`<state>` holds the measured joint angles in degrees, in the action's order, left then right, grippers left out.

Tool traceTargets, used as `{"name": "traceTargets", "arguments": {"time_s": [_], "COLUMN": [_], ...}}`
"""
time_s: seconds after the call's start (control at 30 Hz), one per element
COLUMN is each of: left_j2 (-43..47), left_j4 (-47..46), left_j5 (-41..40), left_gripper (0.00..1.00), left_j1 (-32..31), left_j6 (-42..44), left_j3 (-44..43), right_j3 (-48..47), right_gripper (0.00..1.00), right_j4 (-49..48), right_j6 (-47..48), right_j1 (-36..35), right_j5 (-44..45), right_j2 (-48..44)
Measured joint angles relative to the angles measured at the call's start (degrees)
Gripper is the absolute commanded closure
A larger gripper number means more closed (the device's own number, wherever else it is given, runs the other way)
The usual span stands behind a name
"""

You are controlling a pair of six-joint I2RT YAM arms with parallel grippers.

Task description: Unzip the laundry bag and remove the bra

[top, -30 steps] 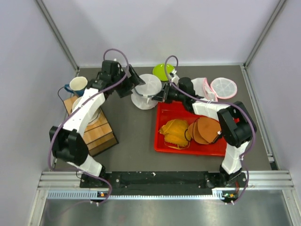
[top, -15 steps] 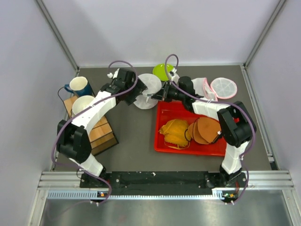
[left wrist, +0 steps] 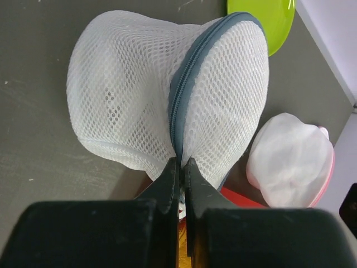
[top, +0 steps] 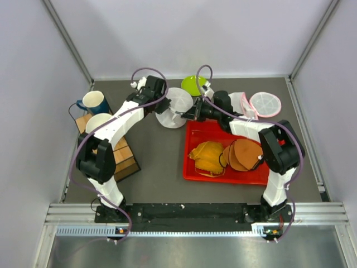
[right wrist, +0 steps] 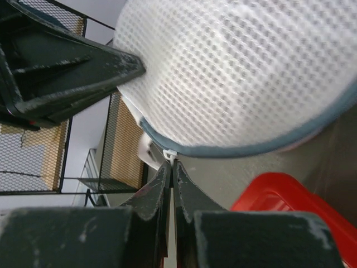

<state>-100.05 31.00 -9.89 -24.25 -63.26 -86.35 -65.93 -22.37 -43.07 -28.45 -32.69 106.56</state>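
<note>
The laundry bag [left wrist: 139, 95] bulges straight ahead of the left gripper [left wrist: 180, 163]; its jaws are pressed together on the mesh at the near end of the grey zipper [left wrist: 187, 84]. The right gripper [right wrist: 171, 164] is likewise closed, nipping the white zipper pull [right wrist: 169, 153] at its tips, the bag just beyond them. Only the top view shows the bag between both grippers, with the red tray [top: 192, 167] below the right one; only the left wrist and top views show a green plate [left wrist: 268, 22] past the bag.
</note>
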Motion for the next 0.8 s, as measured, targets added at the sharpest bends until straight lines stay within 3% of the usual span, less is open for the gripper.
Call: {"name": "traceTargets", "arguments": {"time_s": [0.27, 0.4, 0.43, 0.47, 0.5, 0.53, 0.57, 0.7, 0.8], "left_j2": [-0.39, -3.06, -4.5, -5.62, -7.19, -8.94, -10.47, -14.91, -13.57], "left_j4": [-0.04, 0.09, 0.85, 0.98, 1.44, 2.14, 2.67, 4.07, 6.12], "left_j5": [5.49, 7.72, 8.46, 8.96, 9.44, 9.86, 10.12, 10.23, 9.73], "left_gripper": [1.0, 1.0, 0.96, 0.85, 0.68, 0.41, 0.3, 0.07, 0.05], "left_j1": [2.25, 3.3, 3.87, 4.26, 4.68, 5.05, 5.27, 6.19, 6.47], "left_j6": [4.35, 7.8, 9.09, 9.79, 10.91, 11.91, 13.05, 15.67, 16.79], "left_j3": [-2.12, -6.32, -8.5, -10.01, -12.09, -14.45, -16.39, -22.67, -22.47], "right_j3": [3.69, 3.56, 3.54, 3.52, 3.37, 3.1, 2.93, 2.8, 2.78], "right_gripper": [1.0, 1.0, 1.0, 1.0, 1.0, 1.0, 1.0, 1.0, 1.0], "right_j4": [0.04, 1.05, 1.36, 1.42, 1.49, 1.6, 1.68, 1.44, -0.48], "right_j6": [1.73, 3.06, 3.45, 3.56, 3.61, 3.58, 3.43, 1.36, -1.66], "right_j1": [9.07, 8.22, 7.54, 6.93, 6.21, 5.51, 4.83, 2.01, 1.16], "right_j5": [-4.31, -4.98, -4.92, -4.85, -4.7, -4.37, -4.15, -2.69, -1.42], "right_j2": [-1.88, -2.43, -2.56, -2.62, -2.67, -2.67, -2.69, -2.69, -2.49]}}
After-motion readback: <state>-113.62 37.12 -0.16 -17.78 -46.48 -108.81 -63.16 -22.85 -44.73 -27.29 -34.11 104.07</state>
